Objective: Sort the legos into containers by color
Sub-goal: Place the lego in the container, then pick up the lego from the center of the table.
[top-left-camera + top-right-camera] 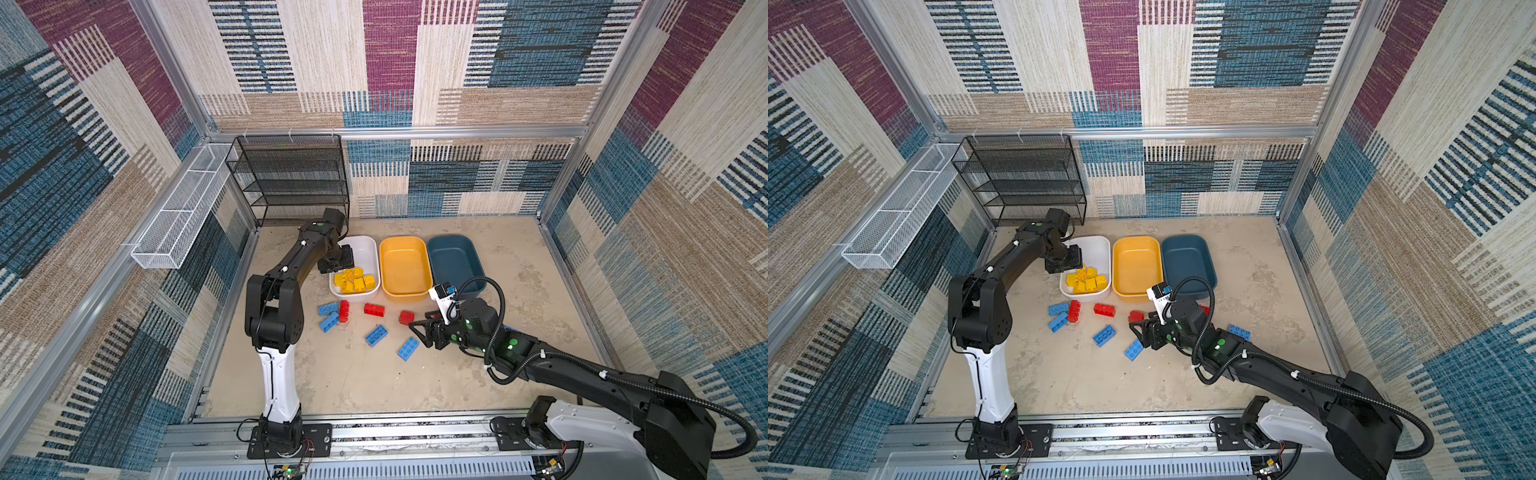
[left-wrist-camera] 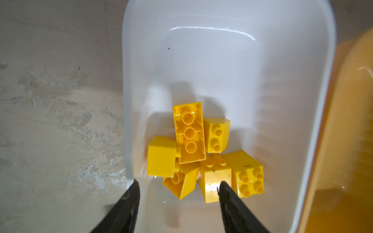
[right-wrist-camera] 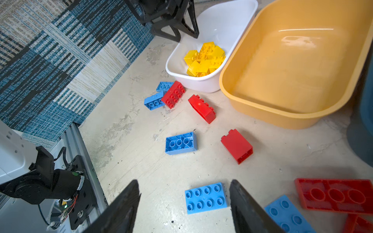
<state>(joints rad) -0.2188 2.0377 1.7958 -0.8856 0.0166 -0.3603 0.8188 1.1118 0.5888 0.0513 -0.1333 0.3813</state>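
Observation:
Several yellow legos [image 1: 355, 280] [image 2: 189, 133] lie heaped at the near end of the white container [image 1: 365, 242] [image 2: 222, 60]. My left gripper [image 1: 337, 266] [image 2: 179, 182] hangs open over that heap, holding nothing. The yellow-orange container [image 1: 405, 266] and the dark teal container [image 1: 453, 257] hold nothing. Red legos [image 1: 375, 309] and blue legos [image 1: 377, 335] are scattered on the floor in front of the containers. My right gripper [image 1: 417, 332] [image 3: 183, 181] is open well above the floor. A blue brick [image 3: 205, 197], studs up, lies on the floor below and beyond its fingers.
A black mesh rack [image 1: 291, 178] stands at the back left, with a long white wire basket [image 1: 178, 216] on the left wall. More red [image 3: 335, 195] and blue [image 1: 1239, 332] bricks lie beside my right arm. A metal rail [image 1: 415, 432] runs along the front.

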